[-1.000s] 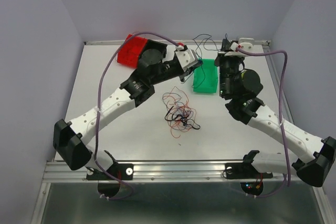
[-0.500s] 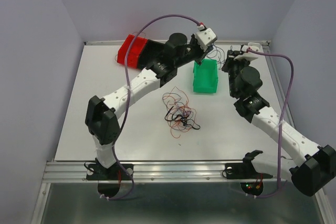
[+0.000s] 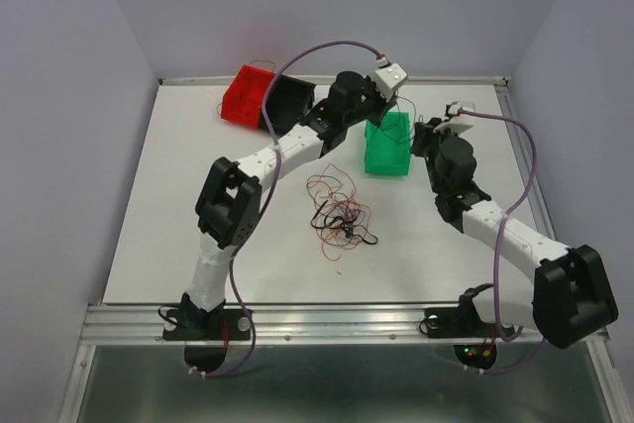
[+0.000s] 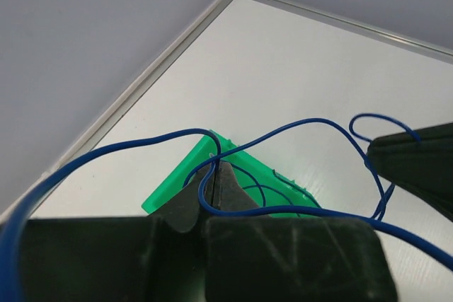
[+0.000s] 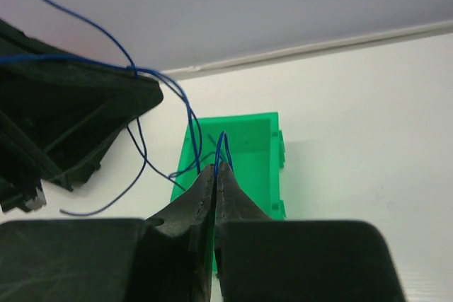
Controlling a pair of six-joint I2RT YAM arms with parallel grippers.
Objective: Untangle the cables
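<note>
A tangle of thin red, orange and black cables [image 3: 339, 215] lies on the table's middle. My left gripper [image 3: 393, 99] is raised over the green bin [image 3: 388, 144] and is shut on a thin blue cable [image 4: 283, 129], pinched between its jaws [image 4: 214, 169]. My right gripper [image 3: 424, 129] is just right of the bin, shut on a loop of blue cable [image 5: 224, 148] at its tips [image 5: 216, 169]. Blue strands hang between the two grippers and into the green bin [image 5: 241, 148], which also shows in the left wrist view [image 4: 182, 175].
A red bin [image 3: 246, 96] with a few thin wires stands at the back left, next to a black bin [image 3: 287, 101]. The table's raised rim [image 3: 327, 79] runs along the back. The left arm's lilac cable [image 3: 317, 50] arches overhead.
My left arm has come down and stretched further right, bringing the blue cable above the green bin. My right gripper has drawn in toward the bin's right side.
</note>
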